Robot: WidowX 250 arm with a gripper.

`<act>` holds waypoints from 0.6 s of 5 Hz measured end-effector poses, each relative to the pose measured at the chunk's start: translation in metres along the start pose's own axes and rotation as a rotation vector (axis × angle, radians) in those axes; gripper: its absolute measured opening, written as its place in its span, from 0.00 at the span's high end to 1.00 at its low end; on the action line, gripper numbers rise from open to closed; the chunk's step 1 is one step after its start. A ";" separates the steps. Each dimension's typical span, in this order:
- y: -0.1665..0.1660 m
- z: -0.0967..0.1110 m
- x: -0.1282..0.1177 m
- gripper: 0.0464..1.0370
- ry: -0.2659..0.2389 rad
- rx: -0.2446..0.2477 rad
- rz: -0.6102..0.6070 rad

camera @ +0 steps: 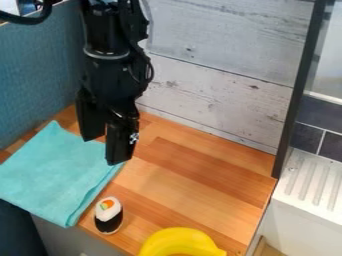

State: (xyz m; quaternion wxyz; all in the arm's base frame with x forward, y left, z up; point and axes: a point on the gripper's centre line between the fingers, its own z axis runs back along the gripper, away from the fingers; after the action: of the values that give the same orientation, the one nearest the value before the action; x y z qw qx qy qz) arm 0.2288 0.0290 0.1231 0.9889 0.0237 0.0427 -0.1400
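The black gripper [103,147] hangs in the upper left over the wooden counter, above the back right part of a turquoise cloth [57,170]. Its two fingers stand apart, and nothing shows between them. The cloth lies spread flat with a folded right edge. In front of the gripper, near the counter's front edge, a toy sushi piece [108,215] with a white top, an orange centre and a black lower part lies just right of the cloth. A yellow curved object [177,240], like a banana, is at the bottom edge, partly cut off.
Wooden counter [194,175] surrounds these things. A blue wall [40,80] rises at the left and a whitewashed plank wall [214,95] behind. A dark upright post [297,95] borders the counter's right side, with a white ridged drainboard [310,185] beyond.
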 end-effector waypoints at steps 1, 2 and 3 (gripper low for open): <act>-0.001 -0.006 -0.001 0.04 0.020 -0.011 -0.002; -0.025 -0.010 0.009 0.04 -0.012 -0.038 -0.155; -0.047 -0.021 0.012 0.04 -0.029 -0.050 -0.286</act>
State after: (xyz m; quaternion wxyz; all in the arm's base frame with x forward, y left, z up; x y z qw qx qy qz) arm 0.2255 -0.0180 0.0992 0.9596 -0.0095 0.0348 -0.2789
